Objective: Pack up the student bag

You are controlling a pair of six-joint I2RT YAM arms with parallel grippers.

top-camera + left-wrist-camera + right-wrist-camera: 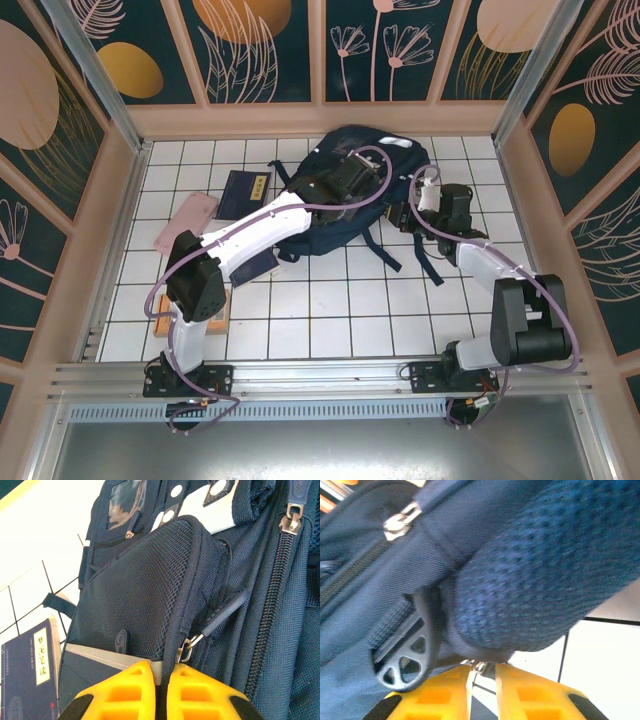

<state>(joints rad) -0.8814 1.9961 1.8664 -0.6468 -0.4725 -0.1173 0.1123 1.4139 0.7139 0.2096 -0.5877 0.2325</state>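
1. The tiled table is carrying everything; the student bag is lying at its far middle, where both arms are reaching it, one on each side
2. The bag is resting with its front pockets facing up. Its long zip is appearing closed, so packing is, by my judgement, waiting on an opening being made
3. The mesh pocket on the bag's front is being held at its bound rim, probably to steady the fabric while the other arm is working
4. A padded shoulder strap is bulging over the tiles at the bag's right edge
5. A navy booklet is lying on the tiles just beside the bag, likely waiting as cargo
6. The left gripper is pressing its yellow fingers together, pinching the pocket's rim between them
7. The right gripper is standing under the strap with its fingers nearly together. I cannot tell whether it is actually clamping anything
8. A small metal piece, possibly a zip pull, is sitting at the right fingertips, which is probably why that gripper is placed there
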